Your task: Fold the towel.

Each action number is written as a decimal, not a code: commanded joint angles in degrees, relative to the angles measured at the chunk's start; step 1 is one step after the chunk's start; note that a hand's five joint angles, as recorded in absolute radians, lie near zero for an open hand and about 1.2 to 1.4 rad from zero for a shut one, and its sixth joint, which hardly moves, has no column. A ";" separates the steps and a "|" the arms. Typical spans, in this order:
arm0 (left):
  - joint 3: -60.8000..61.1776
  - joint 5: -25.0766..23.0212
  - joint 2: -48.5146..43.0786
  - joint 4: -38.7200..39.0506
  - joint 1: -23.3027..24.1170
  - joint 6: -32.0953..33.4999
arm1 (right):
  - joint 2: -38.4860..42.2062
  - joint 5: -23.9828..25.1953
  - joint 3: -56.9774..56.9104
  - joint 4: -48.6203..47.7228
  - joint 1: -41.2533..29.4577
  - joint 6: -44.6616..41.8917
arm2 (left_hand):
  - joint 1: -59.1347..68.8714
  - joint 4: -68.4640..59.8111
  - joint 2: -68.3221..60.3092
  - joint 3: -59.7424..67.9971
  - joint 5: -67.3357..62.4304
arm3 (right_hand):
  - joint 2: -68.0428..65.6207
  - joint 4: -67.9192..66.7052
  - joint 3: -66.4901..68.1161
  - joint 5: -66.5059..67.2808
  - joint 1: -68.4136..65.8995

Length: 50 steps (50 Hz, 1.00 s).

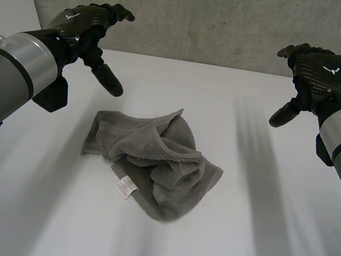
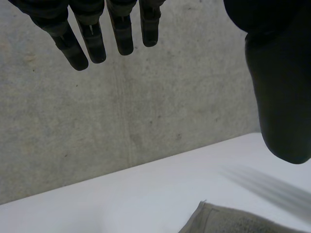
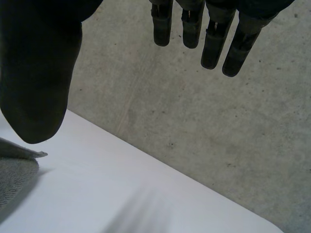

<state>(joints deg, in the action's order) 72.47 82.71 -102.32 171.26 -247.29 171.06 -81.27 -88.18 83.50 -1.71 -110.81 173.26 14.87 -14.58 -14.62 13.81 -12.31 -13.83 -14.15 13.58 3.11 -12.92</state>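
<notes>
— Any writing on the towel (image 1: 152, 161)?
— A white tag (image 1: 126, 188) at its near edge, unreadable. The towel lies crumpled at the centre of the table (image 1: 249, 244).
— Hands?
— The left hand (image 1: 86, 24) and right hand (image 1: 322, 71) hover beyond it; the wrist views show straight, spread fingers holding nothing.

Our left hand (image 1: 87, 20) and right hand (image 1: 322, 71) hang above the far side of the white table (image 1: 256, 245), well apart, fingers loose and holding nothing, with bare tabletop beneath each. Between them and nearer to us lies the one obstacle, a crumpled grey towel (image 1: 152, 161) heaped in folds at the table's middle, its white label (image 1: 126, 188) at the near edge. We have open table all round it: left, right and in front. A grey concrete wall (image 1: 207, 17) closes off the table's far edge, standing past our fingertips in both wrist views.
</notes>
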 commanded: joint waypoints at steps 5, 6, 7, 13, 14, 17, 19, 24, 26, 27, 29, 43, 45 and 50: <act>-0.22 4.74 0.11 -0.67 0.06 7.01 | -0.03 0.11 0.09 -1.19 0.07 -0.29 | -4.87 4.58 4.62 -3.81 12.31 | 3.83 4.15 -3.58 -3.11 2.92; -0.31 5.61 0.11 -0.58 0.14 7.97 | -0.03 0.20 0.09 -1.19 -0.02 -0.29 | -4.87 4.58 4.62 -3.81 12.31 | 3.83 4.15 -3.58 -3.11 2.92; -0.31 6.06 0.11 -0.58 0.58 8.50 | -0.03 0.29 0.09 -1.19 -0.02 -0.29 | -4.87 4.58 4.62 -3.81 12.31 | 3.83 4.15 -3.58 -3.11 2.92; -0.31 6.41 -0.16 -0.49 2.52 8.86 | -0.03 0.46 0.09 -1.19 -0.11 -0.47 | -4.87 4.58 4.62 -3.81 12.31 | 3.83 4.15 -3.58 -3.11 2.92; -0.14 6.50 -0.16 -0.49 2.60 9.03 | -0.03 0.38 0.09 -1.19 -0.11 -0.47 | -4.87 4.58 4.62 -3.81 12.31 | 3.83 4.15 -3.58 -3.11 2.92; 0.39 5.89 -0.16 -0.23 2.69 9.03 | -0.03 0.46 0.00 -1.10 -0.11 -0.30 | -4.87 4.58 4.62 -3.81 12.31 | 3.83 4.15 -3.58 -3.11 2.92; 0.66 5.62 -0.16 0.12 2.78 9.12 | 0.06 0.73 -0.18 -1.10 -0.02 -0.21 | -4.87 4.58 4.62 -3.81 12.31 | 3.83 4.15 -3.58 -3.11 2.92; 0.92 3.69 -1.12 0.65 3.57 9.29 | 1.55 4.07 -0.70 0.04 -0.20 -0.82 | -4.87 4.58 4.62 -3.81 12.31 | 3.83 4.15 -3.58 -3.11 2.92; 1.27 -0.86 -3.75 0.83 3.57 9.82 | 5.13 9.58 -1.31 2.23 0.06 -2.13 | -4.87 4.58 4.62 -3.81 12.31 | 3.83 4.15 -3.58 -3.11 2.92; 1.27 -0.88 -3.76 0.83 3.57 9.82 | 5.15 9.60 -1.32 2.24 0.07 -2.14 | -4.87 4.58 4.62 -3.81 12.31 | 3.83 4.15 -3.58 -3.11 2.92; 1.18 -3.61 -5.17 1.00 3.57 10.53 | 7.44 12.33 -2.20 3.47 0.07 -2.84 | -4.87 4.58 4.62 -3.81 12.31 | 3.83 4.15 -3.58 -3.11 2.92; -6.73 -18.73 -20.90 -0.23 3.75 36.19 | 28.00 16.99 -11.25 6.46 -3.97 -3.72 | -2.64 2.34 2.38 -1.57 10.08 | 3.83 4.15 -3.58 -3.11 2.92; -7.34 -18.73 -22.13 -1.20 3.75 38.04 | 30.37 17.34 -12.21 6.46 -4.76 -3.72 | -2.30 2.01 2.05 -1.24 9.74 | 2.64 2.96 -2.38 -1.91 1.72; -8.83 -18.64 -25.20 -4.09 3.75 41.90 | 33.18 17.60 -13.62 6.63 -5.38 -3.28 | 35.53 -35.83 -35.79 36.60 -28.09 | -11.36 -11.04 11.61 12.08 -12.27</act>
<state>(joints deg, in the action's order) 65.12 63.56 -124.78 169.82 -243.56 209.38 -51.19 -70.84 71.39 4.88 -115.25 169.64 23.51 -23.79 -23.71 23.81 -23.92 -17.63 -17.76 17.37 8.12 -17.74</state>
